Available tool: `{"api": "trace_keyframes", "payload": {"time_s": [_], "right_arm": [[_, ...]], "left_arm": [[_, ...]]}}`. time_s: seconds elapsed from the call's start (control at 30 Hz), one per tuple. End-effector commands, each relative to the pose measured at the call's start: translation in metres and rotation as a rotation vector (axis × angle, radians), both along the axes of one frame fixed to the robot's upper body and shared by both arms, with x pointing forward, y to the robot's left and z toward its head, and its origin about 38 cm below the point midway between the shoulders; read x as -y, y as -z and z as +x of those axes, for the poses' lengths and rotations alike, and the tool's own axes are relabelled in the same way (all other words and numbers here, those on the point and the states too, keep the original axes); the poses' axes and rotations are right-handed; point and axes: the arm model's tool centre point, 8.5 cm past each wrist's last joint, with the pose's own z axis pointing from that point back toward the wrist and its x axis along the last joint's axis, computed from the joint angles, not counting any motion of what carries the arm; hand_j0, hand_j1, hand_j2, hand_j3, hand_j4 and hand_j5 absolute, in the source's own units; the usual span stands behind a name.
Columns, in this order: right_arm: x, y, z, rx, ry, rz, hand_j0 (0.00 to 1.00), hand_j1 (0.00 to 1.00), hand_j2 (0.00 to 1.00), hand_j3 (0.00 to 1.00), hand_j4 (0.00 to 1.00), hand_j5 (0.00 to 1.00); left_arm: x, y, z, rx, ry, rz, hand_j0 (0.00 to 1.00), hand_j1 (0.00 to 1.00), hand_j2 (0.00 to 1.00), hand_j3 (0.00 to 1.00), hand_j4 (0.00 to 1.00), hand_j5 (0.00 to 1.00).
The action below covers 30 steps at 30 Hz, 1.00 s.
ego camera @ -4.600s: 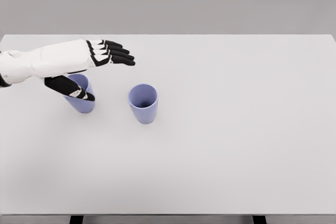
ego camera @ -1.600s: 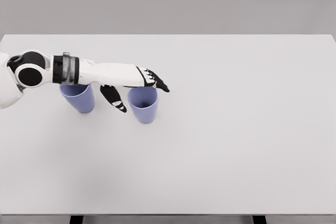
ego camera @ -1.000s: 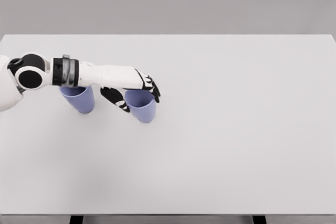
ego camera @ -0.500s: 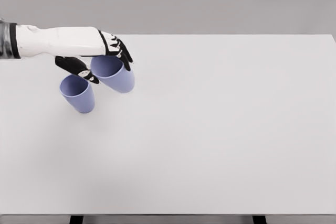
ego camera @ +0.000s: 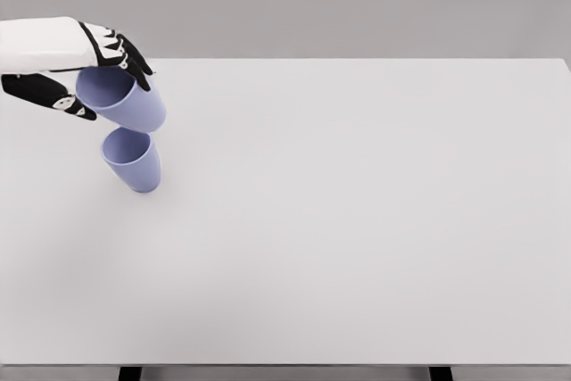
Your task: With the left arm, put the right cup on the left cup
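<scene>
While unmarked, cup in left hand

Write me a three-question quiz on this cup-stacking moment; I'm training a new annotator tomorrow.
1. True or false: the held cup is already seated in the standing cup.
2. Which hand grips the held cup?
A. left hand
B. right hand
C. neither
3. Fill in: the standing cup rests upright on the white ____.

Key:
1. False; it hangs tilted just above it in the picture.
2. A
3. table
</scene>
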Motion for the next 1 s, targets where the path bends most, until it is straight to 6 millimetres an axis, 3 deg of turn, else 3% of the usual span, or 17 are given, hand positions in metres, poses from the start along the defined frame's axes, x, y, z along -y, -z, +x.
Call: {"api": "trace_keyframes", "payload": {"time_s": [0.0,0.43,0.97], "right_arm": [[0.000,0.000,0.000,-0.002,-0.001,0.001,1.00,1.00,1.00,1.00,1.00,1.00],[0.000,0.000,0.000,0.000,0.000,0.000,1.00,1.00,1.00,1.00,1.00,1.00],[0.000,0.000,0.000,0.001,0.000,0.000,1.00,1.00,1.00,1.00,1.00,1.00]], "left_arm": [[-0.009,0.000,-0.002,-0.005,-0.023,0.005,0.61,0.61,0.61,0.61,0.61,0.61],[-0.038,0.021,-0.001,-0.059,-0.107,0.035,0.61,0.61,0.61,0.61,0.61,0.61],[-0.032,0.040,0.016,-0.096,-0.114,0.023,0.61,0.61,0.61,0.61,0.61,0.61]]}}
